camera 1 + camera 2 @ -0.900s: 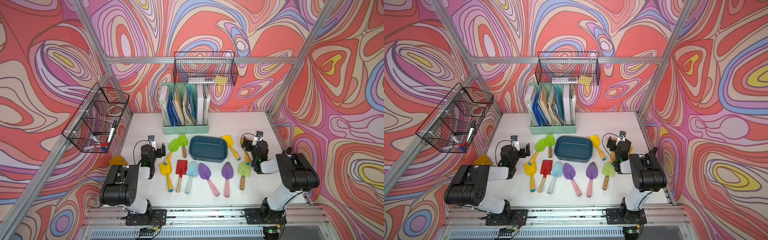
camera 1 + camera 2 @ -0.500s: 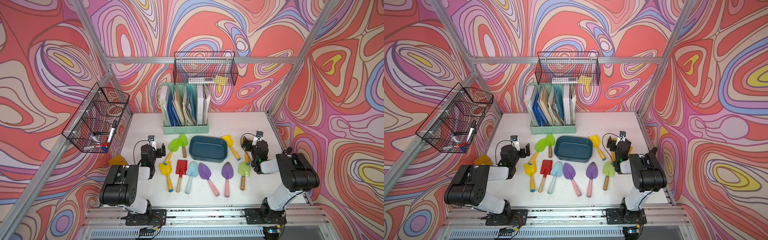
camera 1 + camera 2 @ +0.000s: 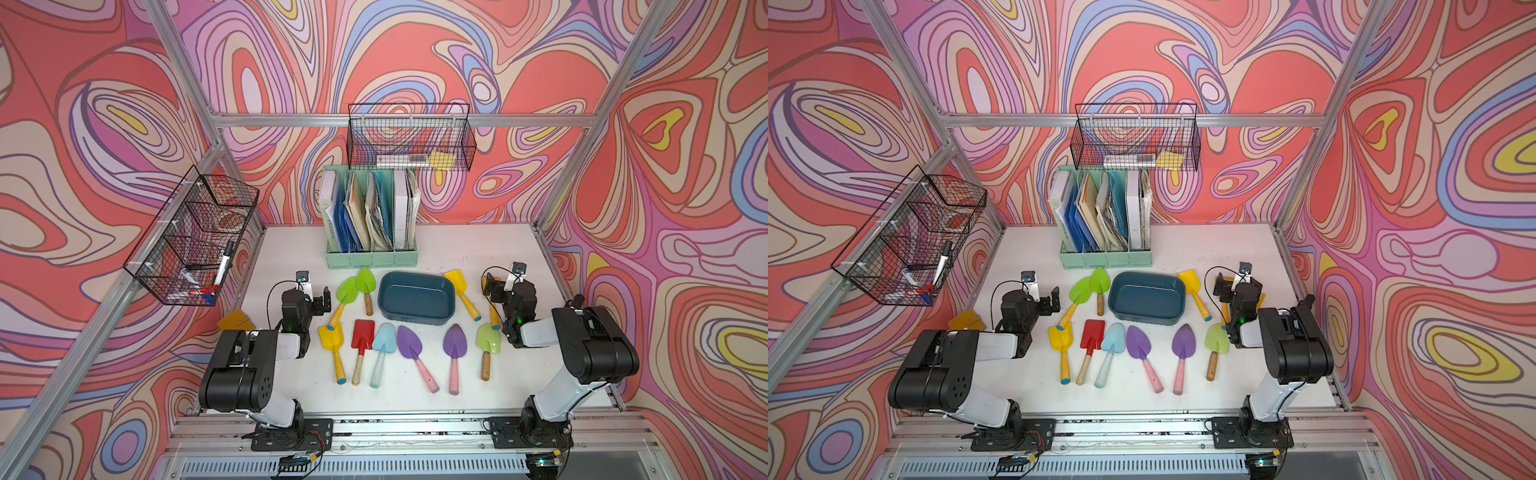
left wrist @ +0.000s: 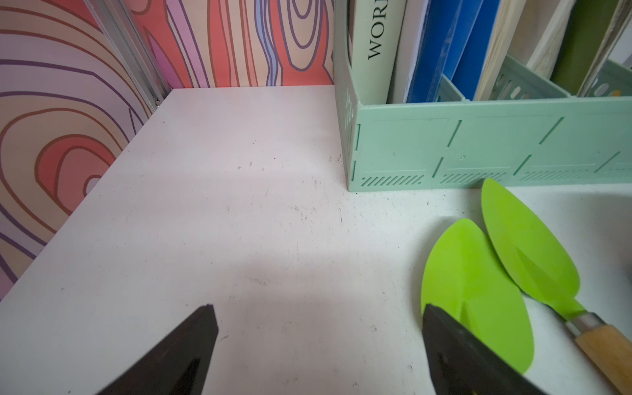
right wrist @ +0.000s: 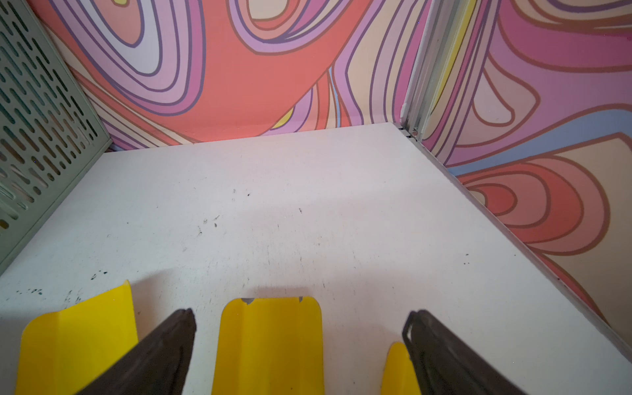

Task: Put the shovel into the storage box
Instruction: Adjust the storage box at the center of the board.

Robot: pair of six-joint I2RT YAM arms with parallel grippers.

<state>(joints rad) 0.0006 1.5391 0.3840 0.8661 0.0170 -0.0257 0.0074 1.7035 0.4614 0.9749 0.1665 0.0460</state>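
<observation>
left tool (image 4: 318, 307) open, empty, beside green shovel (image 4: 475, 290) | right tool (image 5: 301, 313) open over yellow shovel (image 5: 270, 342), likely first pick | box (image 3: 415, 297) empty, centre of counter (image 3: 465, 245); other shovels (image 3: 363, 334) ringed around, within reach

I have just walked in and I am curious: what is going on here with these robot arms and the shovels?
Nothing is being handled yet. The left claw and the right claw are both open and empty. The storage box stands empty on the table, with toy shovels lying around it. The left claw is beside two green shovels; a yellow shovel lies under the right claw.
</observation>
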